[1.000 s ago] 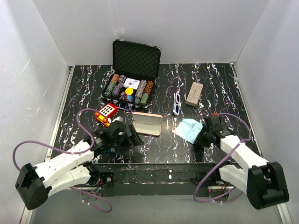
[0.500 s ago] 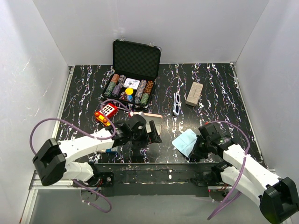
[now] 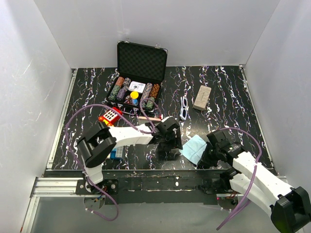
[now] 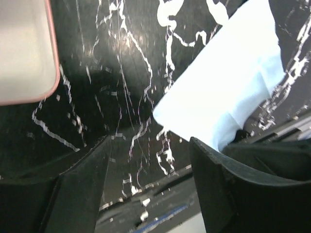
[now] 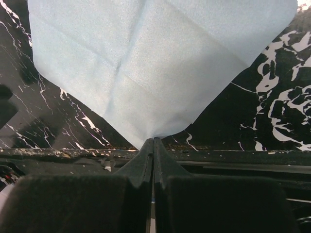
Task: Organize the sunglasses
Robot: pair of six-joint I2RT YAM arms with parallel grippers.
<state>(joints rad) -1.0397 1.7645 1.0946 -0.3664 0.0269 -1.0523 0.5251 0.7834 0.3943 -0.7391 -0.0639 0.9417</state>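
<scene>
The white-framed sunglasses (image 3: 184,108) lie on the black marbled table, right of centre. The purple pair is not in view. My left gripper (image 3: 170,151) is open and empty, low over the table just left of the light blue cloth (image 3: 194,148). In the left wrist view its gripper (image 4: 150,194) hangs over bare table, with the cloth (image 4: 228,82) at the upper right and a corner of the open pink case (image 4: 24,48) at the upper left. My right gripper (image 3: 204,158) is shut on the cloth's near corner; the right wrist view shows the cloth (image 5: 155,63) spreading from the closed gripper (image 5: 153,141).
A grey-brown case (image 3: 201,98) lies right of the white sunglasses. An open poker chip case (image 3: 138,77) stands at the back. A red toy (image 3: 111,115) sits just behind my left arm. The table's near edge (image 3: 160,171) is just below both grippers.
My left arm has swung right, from over the pink case to beside the blue cloth. My right gripper has drawn the cloth back toward the near edge.
</scene>
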